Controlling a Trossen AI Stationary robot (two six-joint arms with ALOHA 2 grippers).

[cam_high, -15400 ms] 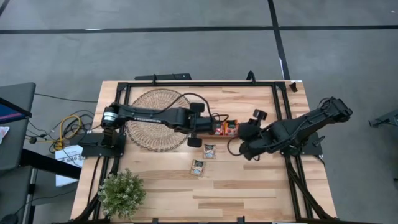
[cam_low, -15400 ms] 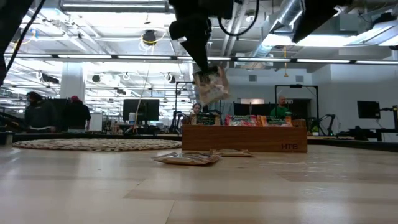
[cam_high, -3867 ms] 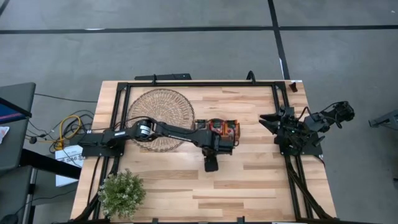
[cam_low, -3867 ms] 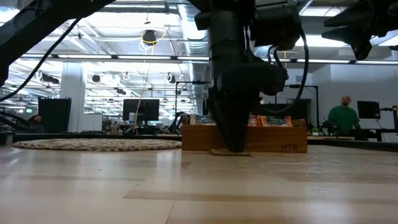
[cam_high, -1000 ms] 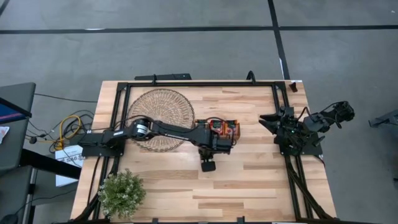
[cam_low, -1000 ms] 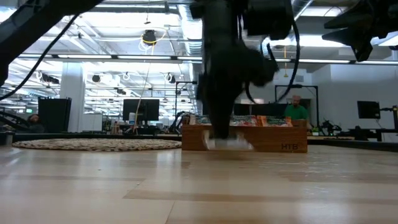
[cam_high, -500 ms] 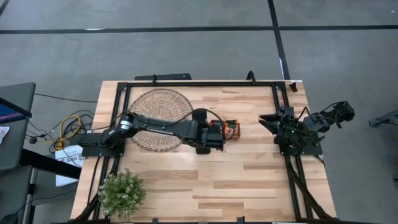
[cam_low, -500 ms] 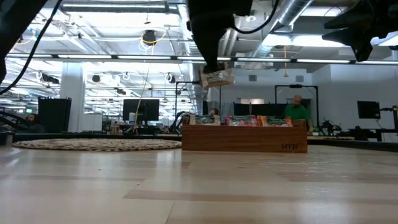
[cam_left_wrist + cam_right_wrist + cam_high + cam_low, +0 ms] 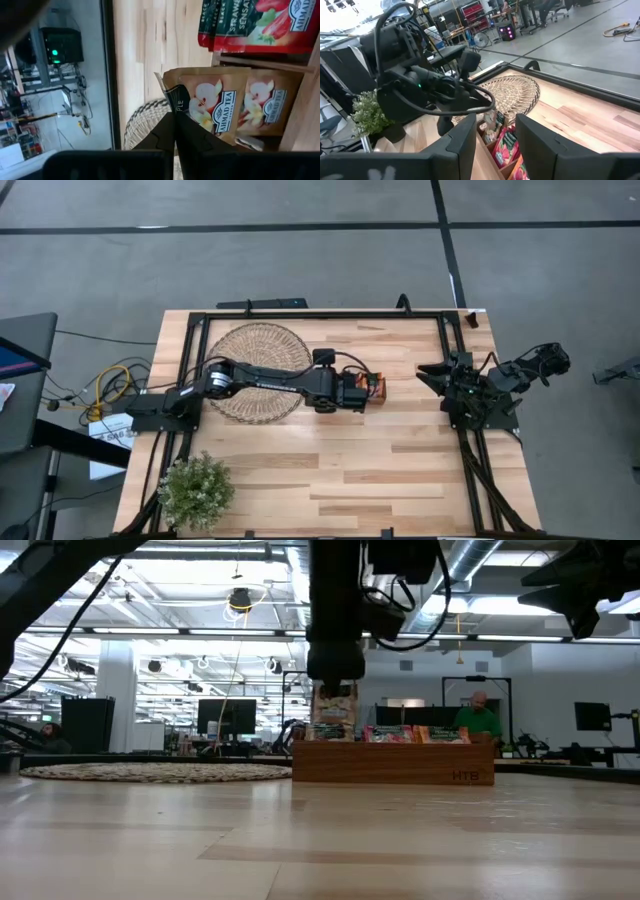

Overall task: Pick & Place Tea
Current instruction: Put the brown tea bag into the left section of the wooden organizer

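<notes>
My left gripper (image 9: 352,391) is over the left end of the long wooden tray (image 9: 372,388), shut on a pale tea sachet with an apple picture (image 9: 207,102). In the low view the sachet (image 9: 335,703) hangs just above the tray (image 9: 400,762). Red sachets (image 9: 250,22) and another pale one (image 9: 262,107) stand upright in the tray's compartments. My right gripper (image 9: 440,372) waits at the table's right edge; its fingers stand apart in the right wrist view (image 9: 492,137). My left gripper pinches the sachet between its two fingers at the upper edge (image 9: 171,95), near a corner. The fingers come from above, pointing down. The sachet hangs upright below them (image 9: 335,705), lifted clear of the table, its lower end level with the tops of the sachets in the tray.
A large round woven mat (image 9: 258,370) lies left of the tray, under the left arm. A potted plant (image 9: 196,490) stands at the near left corner. A black frame (image 9: 320,313) runs along the table's edges. Bare wood lies near and right of the tray.
My left gripper rose from the table just near of the tray with the sachet, moved toward the far edge, then came down over the tray's left end. The sachet went from lying flat at table level to lifted clear, and now hangs upright just above the tray.
</notes>
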